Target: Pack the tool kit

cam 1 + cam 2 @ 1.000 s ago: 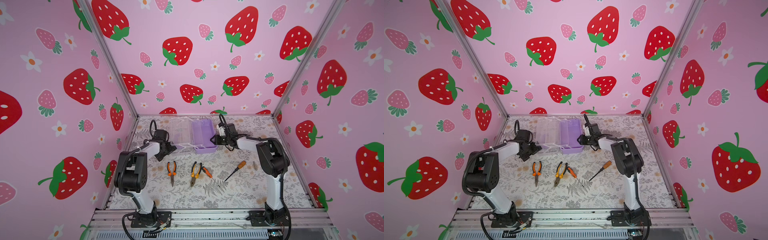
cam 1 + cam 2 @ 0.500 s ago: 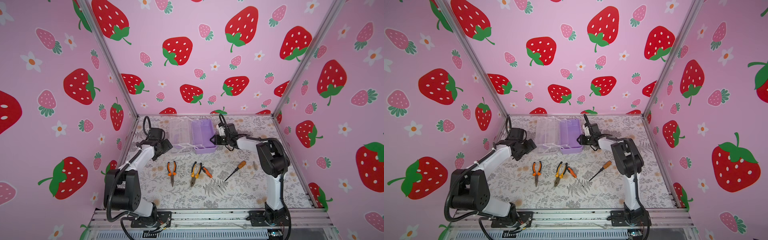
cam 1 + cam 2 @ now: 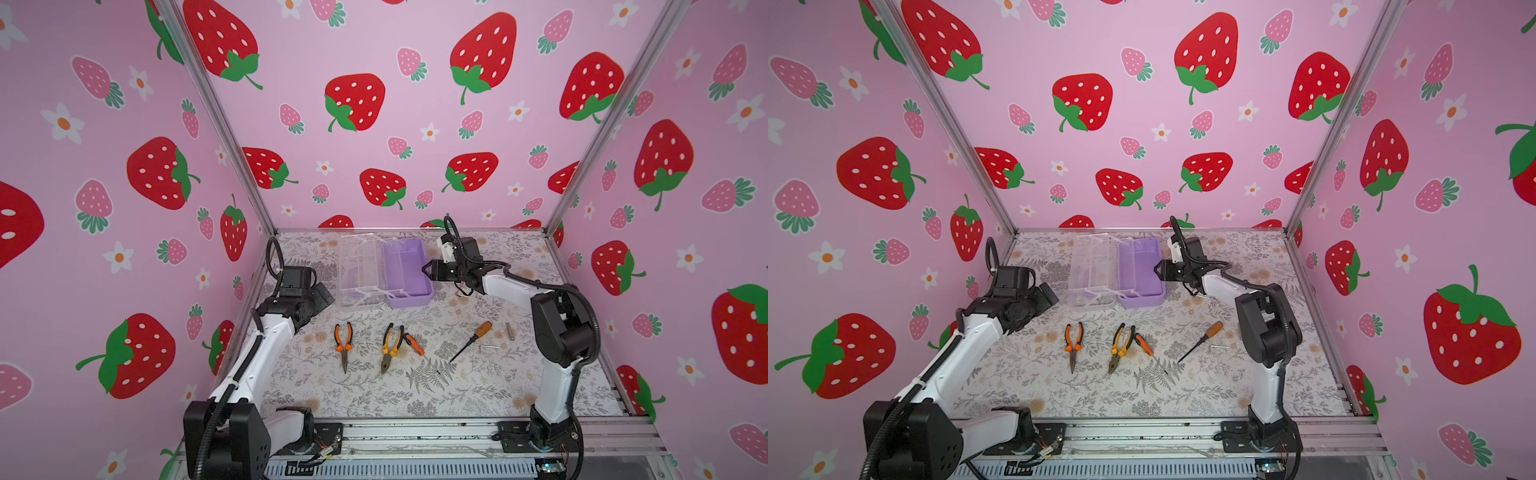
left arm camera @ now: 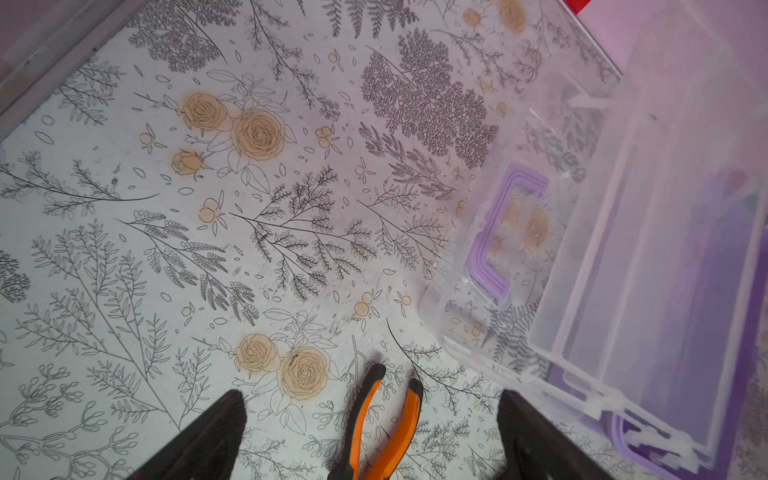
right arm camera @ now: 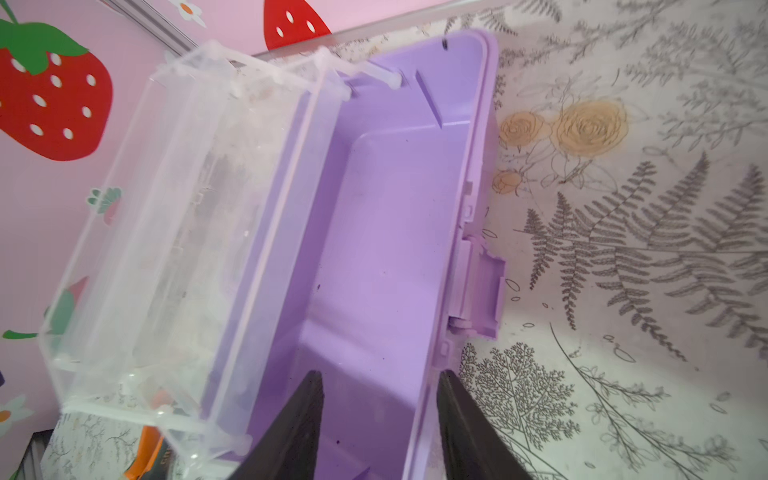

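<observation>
Tool kit (image 3: 386, 272) lies open at the back of the table (image 3: 374, 390) in both top views, its lilac base (image 3: 409, 266) on the right and its clear lid (image 3: 359, 270) folded out flat to the left, with the purple handle (image 4: 490, 232) showing through the lid. Your right gripper (image 5: 378, 386) sits above the base's right long wall, a little along from the latch (image 5: 478, 291). In the right wrist view both fingers hang clear above the rim, and the wall runs below the gap between them. The jaws stand partly apart, far wider than the wall, and clamp nothing. Your left gripper (image 4: 370, 399) is off the kit, just beside the lid's front left corner, above the table. Its jaws are spread wide and hold nothing. In the left wrist view the orange handles of a pair of pliers (image 4: 386, 428) show between the fingers, lying on the table.
</observation>
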`<action>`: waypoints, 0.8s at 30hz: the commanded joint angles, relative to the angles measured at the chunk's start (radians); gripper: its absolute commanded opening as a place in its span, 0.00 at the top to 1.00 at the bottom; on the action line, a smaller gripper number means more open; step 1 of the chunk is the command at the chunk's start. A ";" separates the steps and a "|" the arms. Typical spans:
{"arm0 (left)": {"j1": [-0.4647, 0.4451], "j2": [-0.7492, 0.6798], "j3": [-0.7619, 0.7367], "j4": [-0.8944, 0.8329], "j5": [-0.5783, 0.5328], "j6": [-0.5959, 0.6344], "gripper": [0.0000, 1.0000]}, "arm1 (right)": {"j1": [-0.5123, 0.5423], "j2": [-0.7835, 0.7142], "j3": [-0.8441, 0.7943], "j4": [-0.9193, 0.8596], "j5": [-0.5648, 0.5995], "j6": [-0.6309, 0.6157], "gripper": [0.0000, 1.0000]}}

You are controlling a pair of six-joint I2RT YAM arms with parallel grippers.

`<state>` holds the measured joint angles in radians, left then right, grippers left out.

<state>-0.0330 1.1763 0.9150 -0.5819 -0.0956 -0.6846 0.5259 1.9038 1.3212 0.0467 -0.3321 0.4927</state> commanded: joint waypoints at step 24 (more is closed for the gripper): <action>-0.759 -0.118 -0.249 0.078 -0.184 -0.055 0.20 | 0.327 -0.459 -0.608 0.072 0.333 0.000 0.55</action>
<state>-0.7395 1.0298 0.6788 -0.5327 -0.2134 -0.6983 0.8494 1.4742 0.7403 0.0624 0.0090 0.4568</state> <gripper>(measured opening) 0.800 0.450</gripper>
